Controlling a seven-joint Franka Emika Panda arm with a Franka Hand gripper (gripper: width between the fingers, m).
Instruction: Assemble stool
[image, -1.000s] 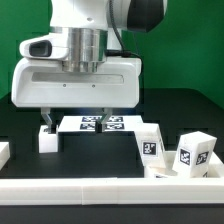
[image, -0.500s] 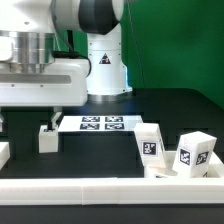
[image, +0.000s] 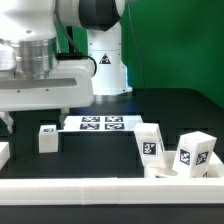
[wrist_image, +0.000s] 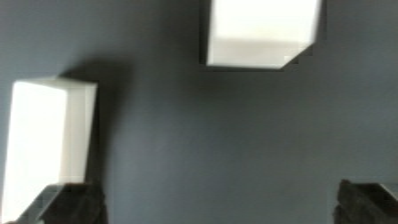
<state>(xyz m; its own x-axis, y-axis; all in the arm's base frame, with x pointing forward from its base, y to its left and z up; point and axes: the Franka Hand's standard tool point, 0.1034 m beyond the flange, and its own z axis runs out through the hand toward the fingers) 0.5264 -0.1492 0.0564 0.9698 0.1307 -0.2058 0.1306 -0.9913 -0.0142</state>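
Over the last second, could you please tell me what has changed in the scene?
The open, empty gripper has moved toward the exterior view's left, and the small block leg now shows between its fingers. That leg, the marker board and the two tagged legs on the exterior view's right stayed where they were.

In the wrist view, one white block (wrist_image: 263, 33) and a second block (wrist_image: 43, 140) both run out of the frame. Only the dark, blurred tips of the fingers (wrist_image: 64, 206) show. In the exterior view, the left edge cuts off a white piece (image: 3, 153) on the counter (image: 100, 150).
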